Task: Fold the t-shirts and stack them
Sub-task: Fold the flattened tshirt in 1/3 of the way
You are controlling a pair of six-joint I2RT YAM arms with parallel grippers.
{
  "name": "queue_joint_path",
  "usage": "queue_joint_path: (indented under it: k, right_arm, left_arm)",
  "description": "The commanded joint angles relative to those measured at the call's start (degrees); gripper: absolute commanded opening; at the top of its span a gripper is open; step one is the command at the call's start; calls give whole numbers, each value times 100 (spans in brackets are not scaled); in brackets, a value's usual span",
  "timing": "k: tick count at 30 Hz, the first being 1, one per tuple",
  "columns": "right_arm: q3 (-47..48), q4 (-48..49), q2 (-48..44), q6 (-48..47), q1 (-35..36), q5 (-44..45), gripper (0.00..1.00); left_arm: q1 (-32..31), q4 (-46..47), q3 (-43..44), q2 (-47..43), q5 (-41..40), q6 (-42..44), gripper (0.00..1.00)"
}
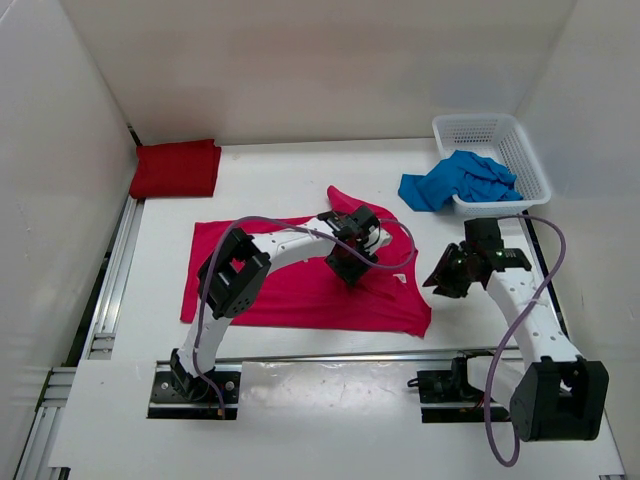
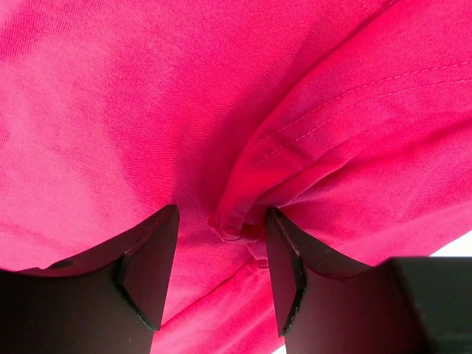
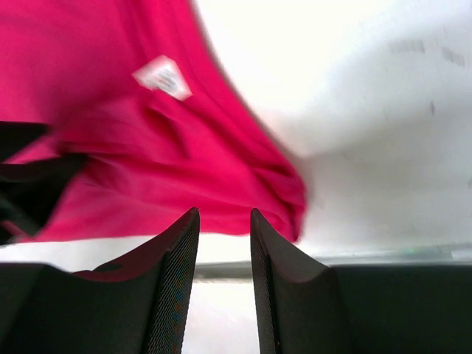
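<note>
Spilling from the basket (image 1: pixel 490 132) lies the blue t-shirt (image 1: pixel 455 182).

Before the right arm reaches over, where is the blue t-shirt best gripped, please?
Probably take the blue t-shirt by the bunched end spilling over the basket rim onto the table, coming down from its left: that end lies outside the mesh walls, with raised folds to pinch.

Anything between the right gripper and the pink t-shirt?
Nothing visible. The right gripper sits just off the pink t-shirt's right edge, only white table between them. The left gripper is over the shirt's middle, jaws apart around a fabric fold.
</note>
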Motion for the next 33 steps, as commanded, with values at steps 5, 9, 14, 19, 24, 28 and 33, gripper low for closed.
queue_joint_path:
  k: [5,9,14,19,24,28,33]
  right_arm:
    - [153,905,772,-16,475,-689,42]
    - [408,1231,1580,37,975,-636,43]
    - [786,1284,2223,116,1213,-522,44]
    - [839,1478,2689,116,1267,-407,47]
    - [909,1425,2997,177,1319,-407,47]
    - [909,1425,3059,177,1319,-407,34]
    - [1128,1425,2998,177,1319,-407,0]
  left_arm:
    - [42,-62,318,-62,73,-1,61]
    - [42,-62,318,-62,135,-1,61]
    - [42,-62,318,-62,240,-1,60]
    - [42,-115,318,-62,293,-1,58]
    - [95,-115,266,-62,293,-1,54]
    - [95,-115,266,-62,293,-1,43]
    - [95,-115,318,-9,346,-1,25]
